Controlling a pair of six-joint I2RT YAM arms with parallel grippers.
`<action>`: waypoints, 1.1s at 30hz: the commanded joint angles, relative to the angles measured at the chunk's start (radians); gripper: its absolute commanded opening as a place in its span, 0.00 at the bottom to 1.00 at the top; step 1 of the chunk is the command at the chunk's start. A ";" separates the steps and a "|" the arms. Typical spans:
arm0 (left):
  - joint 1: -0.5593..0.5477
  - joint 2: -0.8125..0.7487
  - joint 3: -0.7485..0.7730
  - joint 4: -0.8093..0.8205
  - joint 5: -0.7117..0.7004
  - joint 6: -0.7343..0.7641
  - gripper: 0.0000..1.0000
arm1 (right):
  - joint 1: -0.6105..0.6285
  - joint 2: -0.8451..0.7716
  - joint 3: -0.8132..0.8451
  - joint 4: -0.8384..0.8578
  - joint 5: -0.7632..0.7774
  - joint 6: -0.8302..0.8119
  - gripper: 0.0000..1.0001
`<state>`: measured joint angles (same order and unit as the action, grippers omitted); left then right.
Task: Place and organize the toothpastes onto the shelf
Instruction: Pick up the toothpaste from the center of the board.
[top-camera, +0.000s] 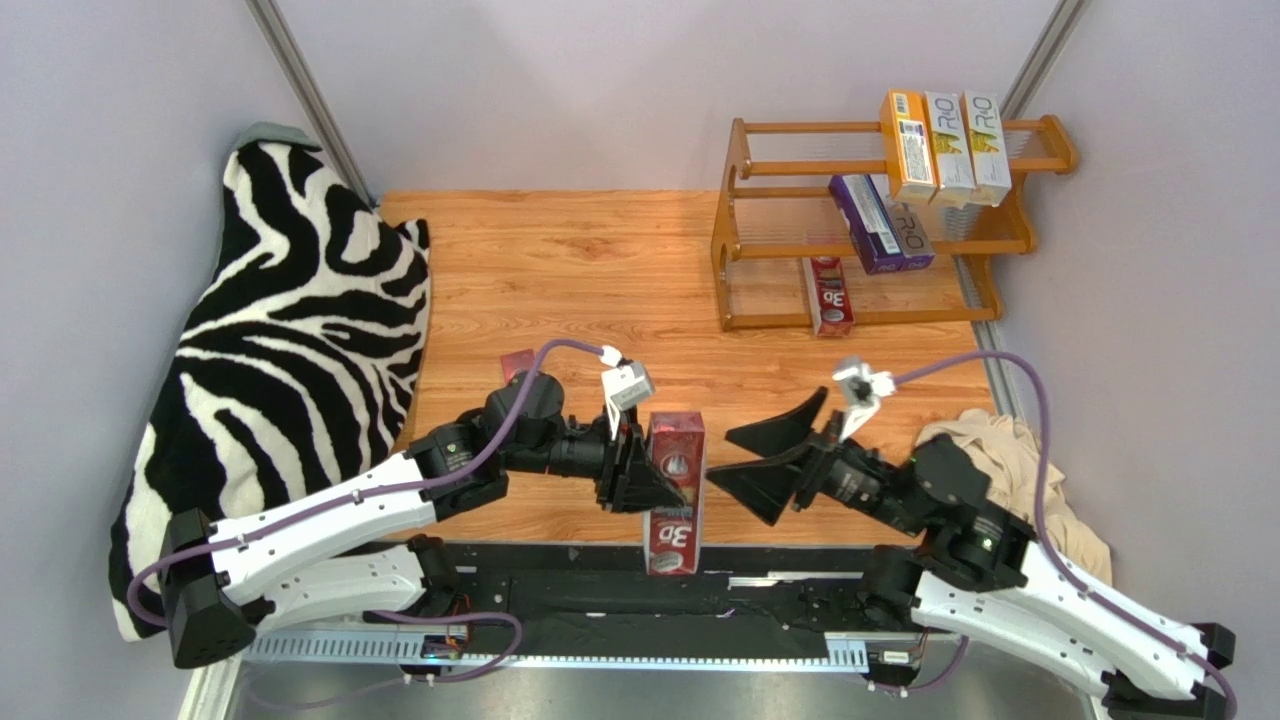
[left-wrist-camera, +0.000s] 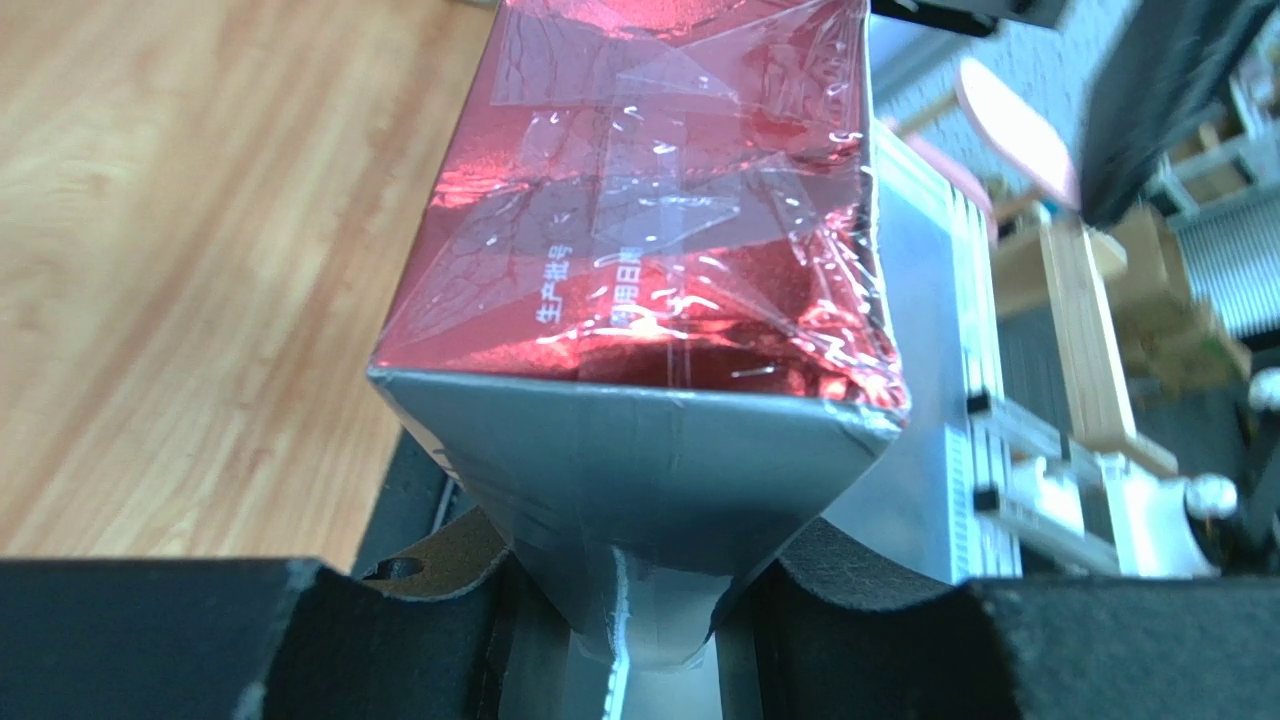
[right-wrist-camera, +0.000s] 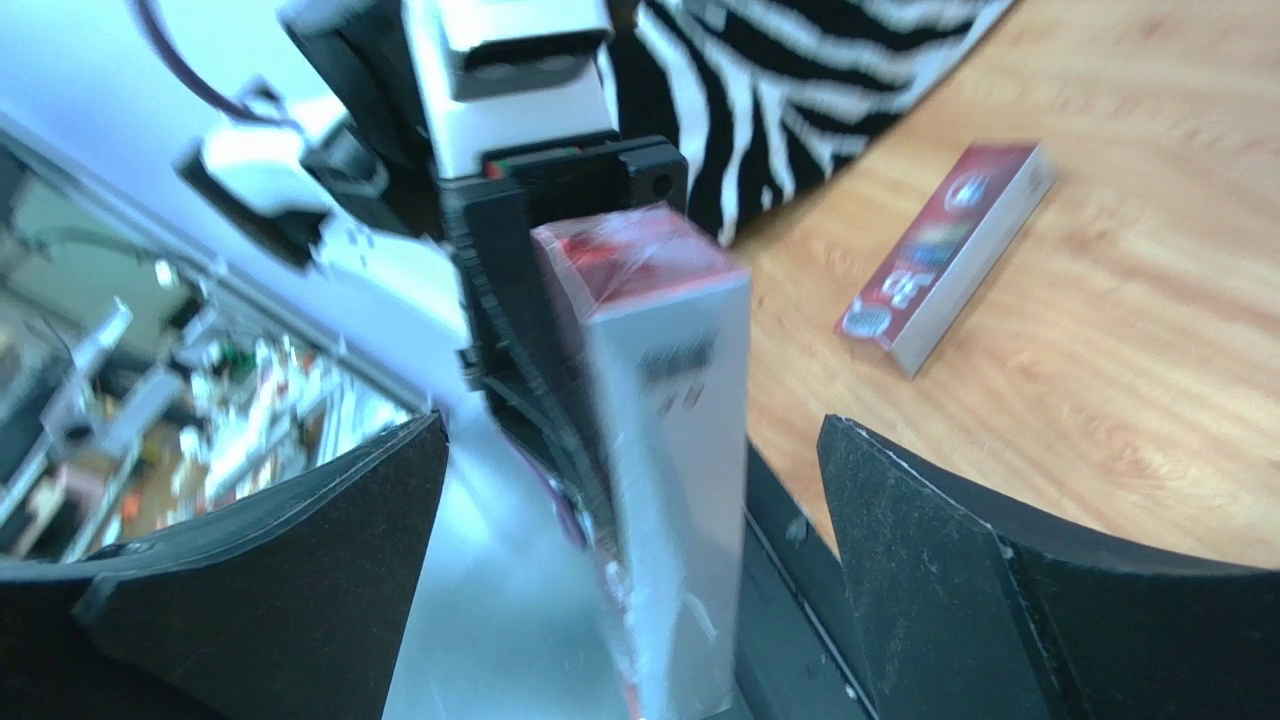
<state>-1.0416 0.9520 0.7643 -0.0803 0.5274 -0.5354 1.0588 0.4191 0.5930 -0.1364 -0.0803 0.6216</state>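
Step in hand: handover of red toothpaste carton (top-camera: 675, 492), left gripper (top-camera: 637, 468) to right gripper (top-camera: 751, 458), judged from poses.
Left gripper: clamped on carton near its middle, carton on end, above near table (top-camera: 571, 285) edge; in left wrist view lower end of carton wedged between black fingers (left-wrist-camera: 181, 630).
Right gripper: spread wide, holding nothing, facing carton, just beside it, not touching; in right wrist view carton (right-wrist-camera: 669, 435) sits between the two fingers (right-wrist-camera: 962, 600), nearer the right one.
Shelf (top-camera: 879, 225): far right of table, well apart from both grippers.
Shelf top tier: orange-yellow carton (top-camera: 908, 146) plus two white/yellow-green-looking cartons (top-camera: 969, 146), upright side by side.
Shelf middle tier: two purple cartons (top-camera: 881, 222), side by side.
Shelf bottom tier: one red carton (top-camera: 828, 296), space beside it.
Loose carton: another red one (right-wrist-camera: 947, 255) flat on table behind left arm, mostly hidden in top view.
Doing it well: centre right gripper on carton before closing; grip on free part above or below left fingers, no finger clash.
Release order: left lets go only once right grip looks firm.
Risk: shiny film wrap likely slippery; off-centre pinch could twist carton or drop it off table edge.
Placement aim: bottom tier next to red one, same orientation, colours grouped.
Progress: six on shelf, one in gripper, one on table.
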 joint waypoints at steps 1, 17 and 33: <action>0.081 0.007 0.012 0.166 -0.086 -0.121 0.36 | 0.000 -0.133 -0.073 0.009 0.221 0.075 1.00; 0.244 0.091 0.004 0.631 -0.225 -0.532 0.41 | 0.000 -0.264 -0.378 0.402 0.292 0.263 1.00; 0.242 0.232 0.020 0.855 -0.124 -0.623 0.39 | 0.000 -0.203 -0.418 0.569 0.324 0.265 0.79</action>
<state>-0.8024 1.1862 0.7597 0.6231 0.3634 -1.1294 1.0576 0.2043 0.1806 0.3412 0.2169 0.8833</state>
